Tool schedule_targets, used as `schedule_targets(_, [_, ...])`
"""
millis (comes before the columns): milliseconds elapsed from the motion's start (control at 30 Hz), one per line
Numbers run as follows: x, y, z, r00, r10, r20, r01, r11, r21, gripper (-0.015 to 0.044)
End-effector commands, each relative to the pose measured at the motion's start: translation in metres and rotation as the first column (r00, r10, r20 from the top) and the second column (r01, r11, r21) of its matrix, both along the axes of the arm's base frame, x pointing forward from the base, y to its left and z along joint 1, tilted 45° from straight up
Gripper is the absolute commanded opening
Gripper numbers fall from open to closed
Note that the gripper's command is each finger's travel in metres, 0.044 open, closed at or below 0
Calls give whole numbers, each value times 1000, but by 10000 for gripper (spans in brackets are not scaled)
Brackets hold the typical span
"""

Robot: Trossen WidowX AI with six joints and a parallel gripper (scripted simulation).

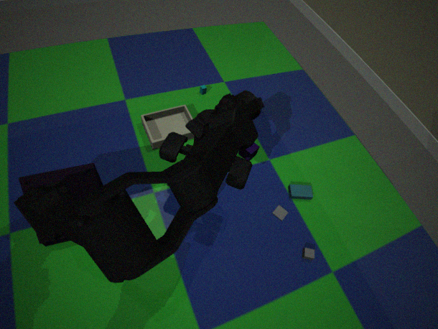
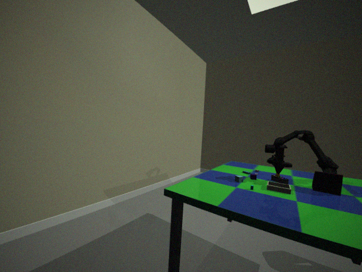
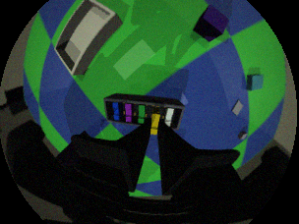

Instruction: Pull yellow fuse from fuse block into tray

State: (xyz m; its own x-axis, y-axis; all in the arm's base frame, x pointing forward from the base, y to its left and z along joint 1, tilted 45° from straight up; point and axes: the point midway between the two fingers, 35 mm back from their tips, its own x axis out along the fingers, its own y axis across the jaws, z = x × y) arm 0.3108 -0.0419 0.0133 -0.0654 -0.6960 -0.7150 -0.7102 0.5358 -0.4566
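the hand [image 2: 278, 174] [image 3: 155, 123], nearly closed, grips the yellow fuse [image 3: 155, 124] over the fuse block [image 2: 279, 179] [image 3: 143, 98], fingers pointing down.

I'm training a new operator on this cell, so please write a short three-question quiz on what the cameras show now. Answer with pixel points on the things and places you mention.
1. True or false: the shallow light-grey tray [image 1: 154, 141] [image 2: 279, 190] [image 3: 95, 49] holds a fuse.
2. Multiple choice: in the wrist view, which fuse is at the far left of the black rectangular fuse block [image 3: 143, 97]?
a) white
b) blue
c) green
3. Fill in the blank: the jaws are closed on the ____ fuse.

Key: 1. False. 2. b, the blue fuse [image 3: 116, 111]. 3. yellow.
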Motion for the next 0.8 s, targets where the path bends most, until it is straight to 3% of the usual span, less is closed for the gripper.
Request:
schedule_targets(0, [1, 2, 2, 1000, -4, 6, 4, 1000, 4, 0])
schedule_targets(767, [1, 10, 10, 1000, -3, 4, 3, 1000, 3, 0])
